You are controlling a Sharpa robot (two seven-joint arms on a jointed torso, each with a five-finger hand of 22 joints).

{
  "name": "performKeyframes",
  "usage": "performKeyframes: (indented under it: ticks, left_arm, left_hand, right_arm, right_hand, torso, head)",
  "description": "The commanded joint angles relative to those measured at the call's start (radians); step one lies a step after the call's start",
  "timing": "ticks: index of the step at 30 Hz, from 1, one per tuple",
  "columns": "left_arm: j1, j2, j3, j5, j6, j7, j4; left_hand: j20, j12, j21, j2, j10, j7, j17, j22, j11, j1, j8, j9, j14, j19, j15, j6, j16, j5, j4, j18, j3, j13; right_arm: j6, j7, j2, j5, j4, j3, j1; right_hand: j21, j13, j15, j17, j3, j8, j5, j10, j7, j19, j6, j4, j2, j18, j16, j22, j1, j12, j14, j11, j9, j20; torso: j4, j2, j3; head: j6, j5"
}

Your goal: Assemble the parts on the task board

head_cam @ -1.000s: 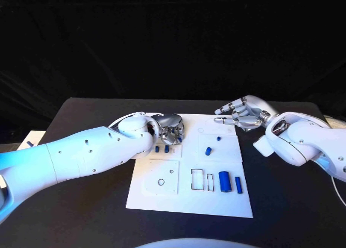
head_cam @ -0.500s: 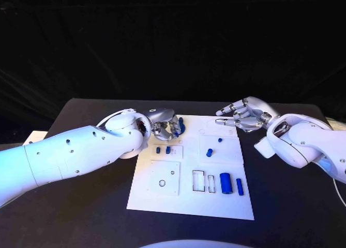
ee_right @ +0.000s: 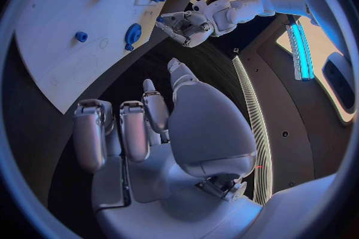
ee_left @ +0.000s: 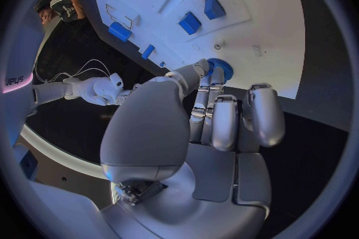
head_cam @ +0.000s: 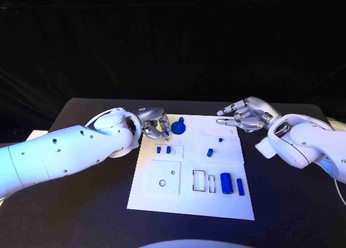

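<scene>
The white task board (head_cam: 189, 202) lies mid-table. A blue gear (head_cam: 178, 127) sits on its far left part, also seen as the gear (ee_left: 219, 69) and the gear (ee_right: 133, 33). My left hand (head_cam: 152, 128) hovers at the board's far left corner, just left of the gear, fingers bent and holding a small blue piece; the right wrist view shows a small gap between the left hand (ee_right: 187, 24) and the gear. My right hand (head_cam: 243, 114) hangs off the board's far right corner with fingers apart and empty. Two small blue pieces (head_cam: 164, 150) stand in the left plate.
More blue parts rest on the board: a short peg (head_cam: 210, 152), a tiny stud (head_cam: 220, 139), a thick cylinder (head_cam: 226, 182) and a thin bar (head_cam: 240, 186). Two empty rectangular slots (head_cam: 199, 180) lie beside the cylinder. Black table surrounds the board.
My left hand has drawn back left from the blue gear; the gear now rests on the board. The right hand has stayed put.
</scene>
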Motion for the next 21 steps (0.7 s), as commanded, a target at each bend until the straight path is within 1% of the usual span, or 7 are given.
performKeyframes:
  ticks: [1,6,8,10,14,21]
  left_arm:
    - [0.001,0.001,0.001,0.015,0.029,-0.009,-0.006]
    - [0.0,0.008,0.0,0.016,0.039,-0.011,-0.021]
    - [-0.001,0.013,0.0,0.016,0.041,-0.011,-0.026]
    - [-0.001,0.018,-0.001,0.015,0.044,-0.011,-0.032]
    - [-0.002,0.026,-0.001,0.014,0.053,-0.012,-0.041]
    - [-0.002,0.031,-0.002,0.013,0.071,-0.013,-0.042]
  left_hand:
    - [0.002,-0.006,0.005,0.001,0.007,0.001,-0.001,0.05,0.002,-0.008,-0.006,-0.002,0.033,0.006,0.005,0.008,0.005,0.004,-0.001,-0.018,0.004,0.0]
    - [0.002,-0.007,0.004,0.001,0.008,0.001,-0.001,0.049,0.002,-0.01,-0.007,-0.002,0.033,0.005,0.005,0.008,0.005,0.004,0.0,-0.018,0.004,0.0]
    - [0.002,-0.008,0.004,0.001,0.008,0.001,-0.002,0.049,0.002,-0.01,-0.008,-0.002,0.033,0.005,0.005,0.008,0.005,0.004,0.0,-0.018,0.004,0.0]
    - [0.002,-0.008,0.004,0.001,0.008,0.001,-0.002,0.049,0.002,-0.011,-0.008,-0.002,0.033,0.005,0.005,0.009,0.005,0.004,0.0,-0.018,0.004,0.0]
    - [0.002,-0.008,0.003,0.001,0.009,0.001,-0.002,0.049,0.002,-0.011,-0.008,-0.002,0.033,0.005,0.005,0.009,0.005,0.004,0.0,-0.018,0.004,0.0]
    - [0.003,-0.009,0.004,0.001,0.009,0.001,-0.003,0.049,0.002,-0.011,-0.008,-0.002,0.033,0.005,0.005,0.009,0.004,0.003,0.0,-0.018,0.003,0.0]
  right_arm:
    - [0.011,0.007,0.001,-0.002,0.001,0.0,-0.001]
    - [0.011,0.008,0.002,-0.002,0.0,0.0,-0.001]
    - [0.011,0.008,0.003,-0.002,0.0,0.0,-0.001]
    - [0.011,0.009,0.003,-0.002,0.0,0.0,-0.001]
    - [0.011,0.009,0.004,-0.002,0.0,0.0,-0.001]
    - [0.012,0.009,0.003,-0.002,-0.001,0.0,-0.001]
  right_hand:
    - [-0.006,0.027,-0.002,0.072,-0.005,0.004,0.005,-0.001,-0.003,-0.008,0.005,0.0,0.008,0.016,-0.006,0.087,-0.002,-0.001,0.063,-0.002,0.001,0.001]
    - [-0.007,0.026,-0.002,0.071,-0.006,0.004,0.006,-0.001,-0.003,-0.009,0.006,0.001,0.008,0.016,-0.006,0.087,-0.002,-0.002,0.063,-0.002,0.001,0.001]
    - [-0.007,0.026,-0.002,0.071,-0.006,0.004,0.006,-0.001,-0.003,-0.009,0.006,0.001,0.008,0.016,-0.006,0.087,-0.002,-0.002,0.063,-0.002,0.001,0.001]
    - [-0.007,0.026,-0.002,0.071,-0.006,0.004,0.006,-0.001,-0.003,-0.009,0.006,0.001,0.008,0.016,-0.006,0.087,-0.002,-0.002,0.063,-0.002,0.001,0.001]
    - [-0.007,0.026,-0.002,0.071,-0.006,0.004,0.006,-0.001,-0.003,-0.009,0.006,0.001,0.008,0.016,-0.006,0.087,-0.002,-0.002,0.063,-0.002,0.001,0.001]
    - [-0.007,0.026,-0.002,0.071,-0.006,0.004,0.006,-0.001,-0.003,-0.009,0.006,0.001,0.008,0.016,-0.006,0.087,-0.002,-0.002,0.063,-0.002,0.001,0.001]
  torso:
    - [-0.0001,0.0,0.0005]
    - [-0.0011,0.001,-0.0001]
    - [-0.0012,0.001,0.0006]
    - [-0.0009,0.001,0.0]
    - [-0.0019,0.001,0.0006]
    - [-0.0002,0.0,0.0005]
  head:
    - [-0.001,0.003]
    - [-0.002,0.003]
    - [-0.002,0.003]
    - [-0.003,0.003]
    - [-0.005,0.003]
    - [-0.008,0.001]
